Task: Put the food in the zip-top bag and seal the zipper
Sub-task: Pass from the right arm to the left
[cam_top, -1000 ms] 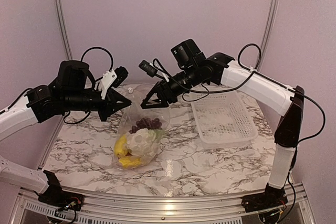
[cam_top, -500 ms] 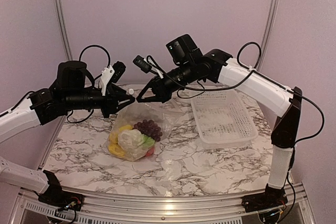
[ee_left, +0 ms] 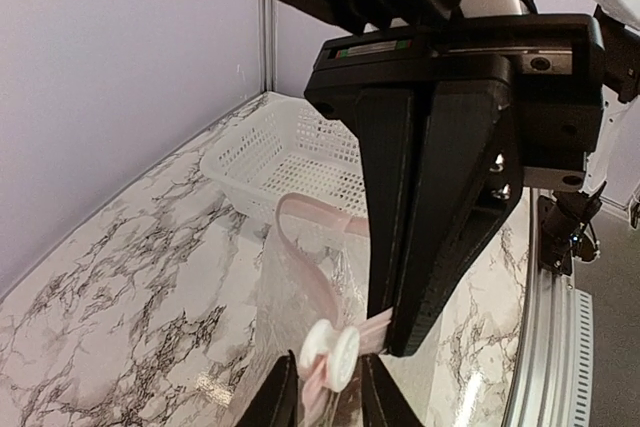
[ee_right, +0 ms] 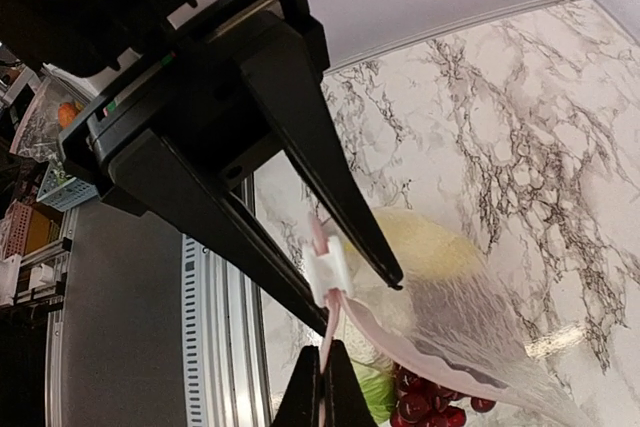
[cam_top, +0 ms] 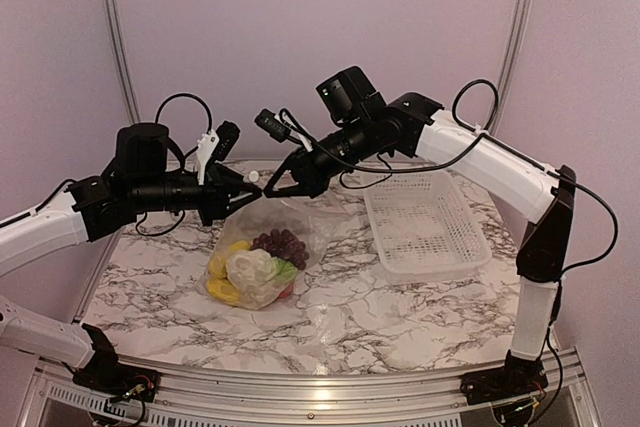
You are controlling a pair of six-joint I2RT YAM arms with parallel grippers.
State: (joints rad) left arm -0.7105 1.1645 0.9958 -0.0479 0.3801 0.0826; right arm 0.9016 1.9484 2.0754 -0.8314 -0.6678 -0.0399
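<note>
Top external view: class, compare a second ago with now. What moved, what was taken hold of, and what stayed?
The right gripper swung left to meet the left gripper and shut on the zipper. The zip-top bag drew left with it, and the food inside shifted slightly left and up. The left gripper edged right. The white basket stayed put.

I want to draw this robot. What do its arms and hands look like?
The left arm and the right arm are white tubes with chunky black joints. Thin black cables loop over them. The left hand and the right hand are black, each with two flat, pointed fingers.
</note>
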